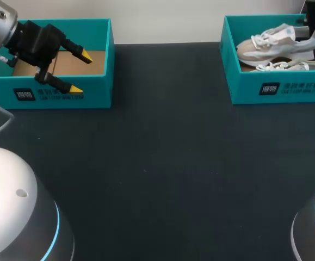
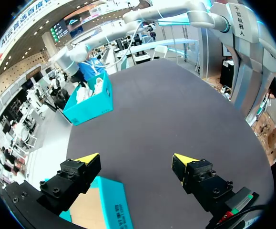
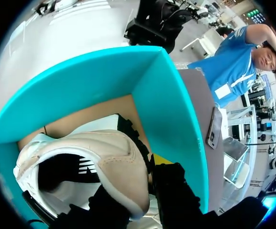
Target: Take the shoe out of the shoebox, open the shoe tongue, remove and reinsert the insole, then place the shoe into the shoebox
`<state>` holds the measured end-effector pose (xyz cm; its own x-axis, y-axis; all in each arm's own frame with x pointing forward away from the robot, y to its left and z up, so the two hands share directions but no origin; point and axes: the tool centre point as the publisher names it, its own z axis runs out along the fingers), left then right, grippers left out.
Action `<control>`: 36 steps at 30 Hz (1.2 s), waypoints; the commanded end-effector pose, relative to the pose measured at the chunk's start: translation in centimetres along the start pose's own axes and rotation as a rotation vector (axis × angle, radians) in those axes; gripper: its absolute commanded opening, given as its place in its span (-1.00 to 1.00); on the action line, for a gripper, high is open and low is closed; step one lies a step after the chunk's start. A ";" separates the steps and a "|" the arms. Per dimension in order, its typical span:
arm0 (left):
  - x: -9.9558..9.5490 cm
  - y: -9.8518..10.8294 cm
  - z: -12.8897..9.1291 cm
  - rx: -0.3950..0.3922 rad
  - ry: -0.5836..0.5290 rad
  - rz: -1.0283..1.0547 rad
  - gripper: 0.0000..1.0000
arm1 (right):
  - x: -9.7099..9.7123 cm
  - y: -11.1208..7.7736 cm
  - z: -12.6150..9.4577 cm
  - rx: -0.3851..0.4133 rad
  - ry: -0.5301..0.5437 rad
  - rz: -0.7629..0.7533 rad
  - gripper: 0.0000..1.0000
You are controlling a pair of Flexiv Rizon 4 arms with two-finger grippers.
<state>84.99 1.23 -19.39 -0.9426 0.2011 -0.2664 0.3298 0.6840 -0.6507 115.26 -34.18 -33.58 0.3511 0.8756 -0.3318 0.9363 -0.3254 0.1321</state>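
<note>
A beige and white shoe (image 1: 277, 44) lies in the teal shoebox (image 1: 279, 89) at the far right, with a second shoe (image 1: 290, 66) beside it. My right gripper (image 1: 313, 27) is at the first shoe's heel. In the right wrist view, the right gripper (image 3: 138, 183) is shut on the heel collar of the shoe (image 3: 104, 152): one yellow-tipped finger (image 3: 162, 160) is outside the heel, the other is hidden by the shoe. My left gripper (image 1: 79, 72) hangs open and holds nothing over the other teal box (image 1: 65, 95) at the far left. In the left wrist view the left gripper (image 2: 135, 160) shows wide-spread fingers.
The left box (image 2: 111, 200) holds only its brown cardboard floor (image 1: 65, 64). The dark tabletop (image 1: 162, 163) stretches between the two boxes. From the left wrist, the shoebox with the shoes (image 2: 92, 100) stands across the table.
</note>
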 end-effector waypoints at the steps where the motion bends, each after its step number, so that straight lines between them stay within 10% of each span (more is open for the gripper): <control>1: 0.0 0.0 -0.1 -0.002 0.002 0.000 1.00 | 0.3 0.6 0.9 0.010 0.004 -0.003 -1.00; 11: 0.0 0.0 -0.1 -0.002 0.002 0.000 1.00 | 0.4 0.2 2.7 0.027 0.018 -0.005 -1.00; 13: 0.0 0.0 -0.1 -0.002 0.002 0.000 1.00 | 0.5 0.1 2.8 0.026 0.020 -0.005 -0.23; 18: 0.0 0.0 -0.1 -0.002 0.002 0.000 1.00 | 0.4 0.2 2.5 0.018 0.033 -0.012 0.36; 22: 0.0 0.0 -0.1 -0.002 0.002 0.000 1.00 | 0.1 0.2 1.7 0.006 0.045 -0.017 0.22; 30: 0.0 0.0 -0.1 -0.002 0.002 0.000 1.00 | -0.5 -1.7 -3.2 -0.049 0.090 -0.015 0.95; 36: 0.0 0.0 -0.1 -0.002 0.002 0.000 1.00 | -0.5 -3.8 -6.7 -0.074 0.122 -0.003 1.00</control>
<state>84.99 1.23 -19.39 -0.9426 0.2011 -0.2664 0.3298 0.6840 -0.6507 114.98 -32.09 -30.06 0.3386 0.9148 -0.2202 0.9393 -0.3145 0.1373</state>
